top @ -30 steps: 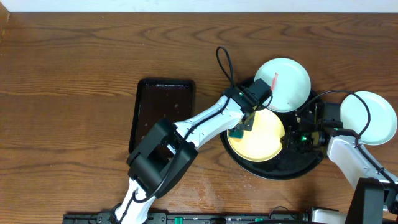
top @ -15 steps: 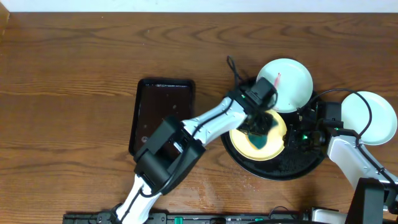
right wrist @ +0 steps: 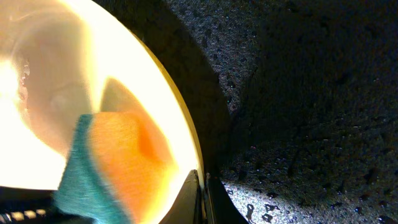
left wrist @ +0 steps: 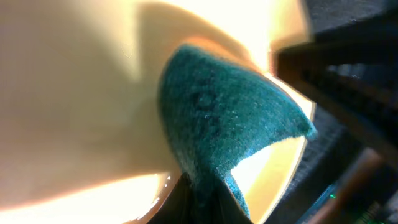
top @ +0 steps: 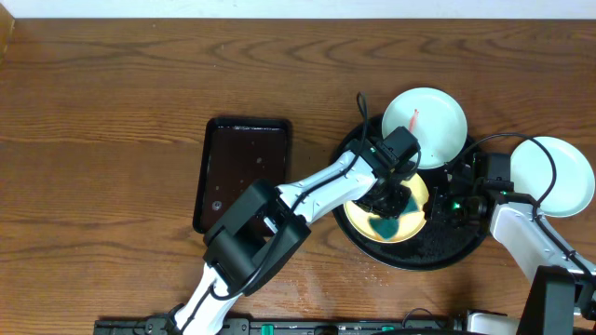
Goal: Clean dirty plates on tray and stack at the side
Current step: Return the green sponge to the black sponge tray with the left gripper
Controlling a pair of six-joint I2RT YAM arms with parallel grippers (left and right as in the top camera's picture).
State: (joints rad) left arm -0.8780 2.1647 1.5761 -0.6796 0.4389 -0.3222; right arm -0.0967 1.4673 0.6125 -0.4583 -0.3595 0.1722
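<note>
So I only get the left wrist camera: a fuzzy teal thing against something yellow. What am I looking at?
Observer: That is a sponge. The overhead view shows the left gripper pressing it onto a yellow plate that lies in a round black tray.
Operator: Is anything holding the plate down?
Observer: Yes. In the right wrist view, the right gripper pinches the plate's rim.
</note>
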